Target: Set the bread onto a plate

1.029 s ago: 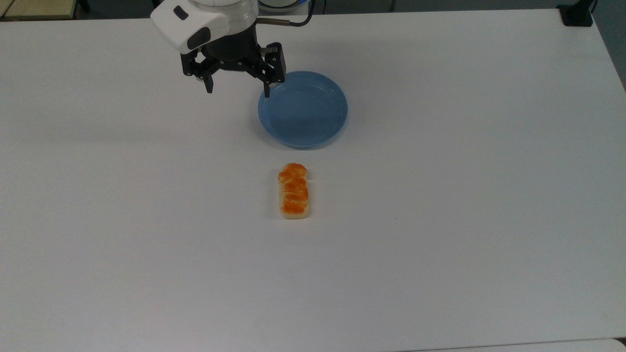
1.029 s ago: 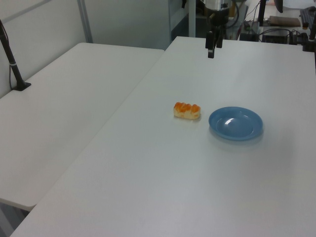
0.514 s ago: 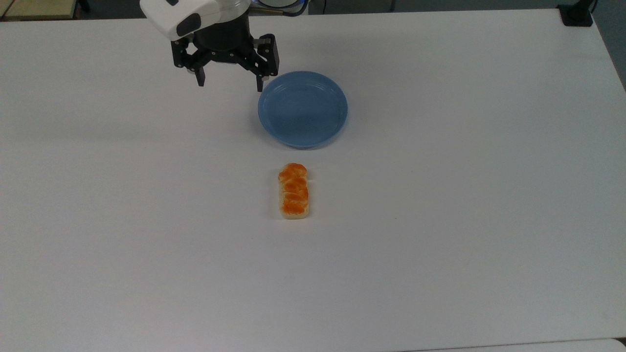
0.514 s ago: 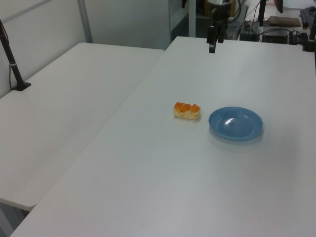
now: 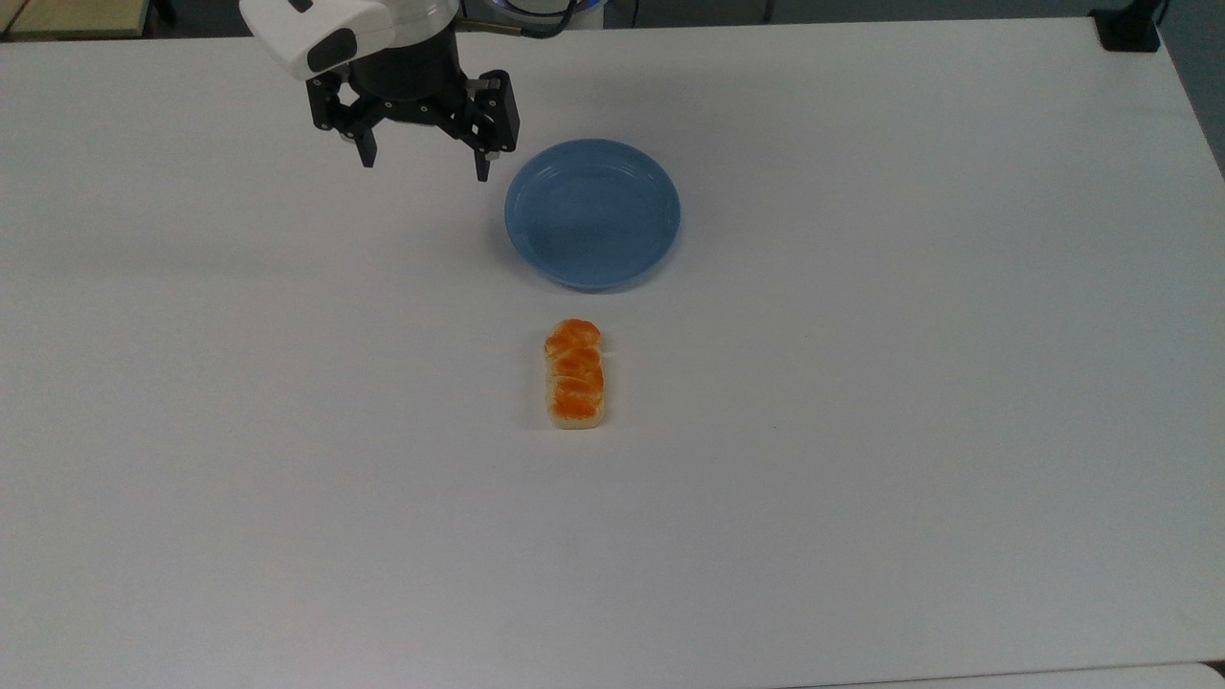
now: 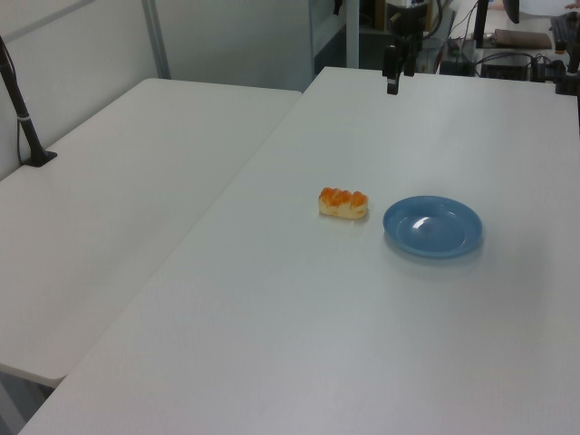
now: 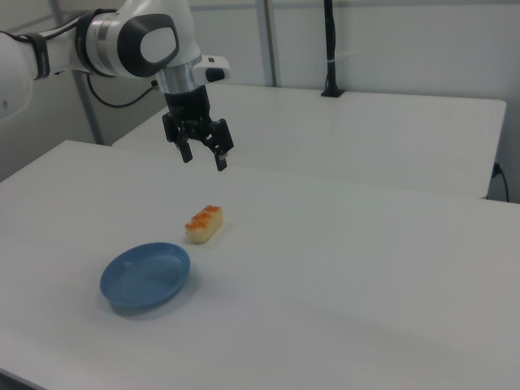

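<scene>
While the bread (image 5: 574, 374) lies flat on the white tabletop (image 5: 861, 431) just below the middle of the top view, we see the gripper (image 5: 423, 161) hanging in the upper left of that frame, well apart from the loaf and above the surface. The loaf runs up and down in the top view, its glossy orange-brown lobes facing up and its pale sides resting on the tabletop.

Between the two we find the plate (image 5: 592, 212), a round light-blue dish with nothing in it, sitting just above the bread in the top view with a strip of bare tabletop separating them. The plate lies to the right of the gripper in the top view, near it but not under it. In the right view the bread (image 7: 204, 224) sits a little above and right of the plate (image 7: 146, 275), and the gripper (image 7: 205, 158) hangs above the loaf in the frame, higher up and farther back. In the left view the gripper (image 6: 392, 82) shows near the top edge, with the bread (image 6: 343, 203) and the plate (image 6: 432, 227) side by side in the middle. A second white table (image 6: 136, 181) stands alongside, and a black post (image 7: 331, 49) rises from it in the right view.

We see the fingers (image 5: 367, 151) spread wide, pointing downward, holding nothing and touching nothing.
</scene>
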Controlling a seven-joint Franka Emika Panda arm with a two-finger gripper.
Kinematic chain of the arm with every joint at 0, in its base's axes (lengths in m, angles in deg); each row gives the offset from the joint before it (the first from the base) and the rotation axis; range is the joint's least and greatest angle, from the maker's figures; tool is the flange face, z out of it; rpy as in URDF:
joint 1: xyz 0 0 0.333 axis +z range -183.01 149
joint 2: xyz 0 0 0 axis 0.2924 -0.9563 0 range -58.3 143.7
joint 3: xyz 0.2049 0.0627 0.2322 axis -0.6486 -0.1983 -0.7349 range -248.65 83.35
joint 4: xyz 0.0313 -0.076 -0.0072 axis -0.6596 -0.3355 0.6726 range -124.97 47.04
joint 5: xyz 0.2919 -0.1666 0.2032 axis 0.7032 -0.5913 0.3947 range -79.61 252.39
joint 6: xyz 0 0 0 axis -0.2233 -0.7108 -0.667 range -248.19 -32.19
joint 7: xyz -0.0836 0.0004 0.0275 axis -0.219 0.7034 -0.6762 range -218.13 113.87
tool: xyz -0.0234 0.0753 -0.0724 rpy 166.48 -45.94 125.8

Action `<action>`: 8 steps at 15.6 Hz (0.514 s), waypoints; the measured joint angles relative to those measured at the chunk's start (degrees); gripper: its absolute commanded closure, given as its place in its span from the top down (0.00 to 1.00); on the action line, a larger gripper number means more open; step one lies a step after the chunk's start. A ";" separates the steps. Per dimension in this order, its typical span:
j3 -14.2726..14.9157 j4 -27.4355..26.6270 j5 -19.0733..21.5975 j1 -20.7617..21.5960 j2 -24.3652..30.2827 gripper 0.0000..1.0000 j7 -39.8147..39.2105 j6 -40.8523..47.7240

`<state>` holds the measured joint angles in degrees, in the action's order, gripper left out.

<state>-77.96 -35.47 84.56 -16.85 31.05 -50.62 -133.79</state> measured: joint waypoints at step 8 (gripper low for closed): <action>0.00 0.04 -1.89 0.00 0.02 1.00 1.33 0.00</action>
<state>-77.95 -35.43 82.67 -16.86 31.07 -49.28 -133.79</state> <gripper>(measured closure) 0.000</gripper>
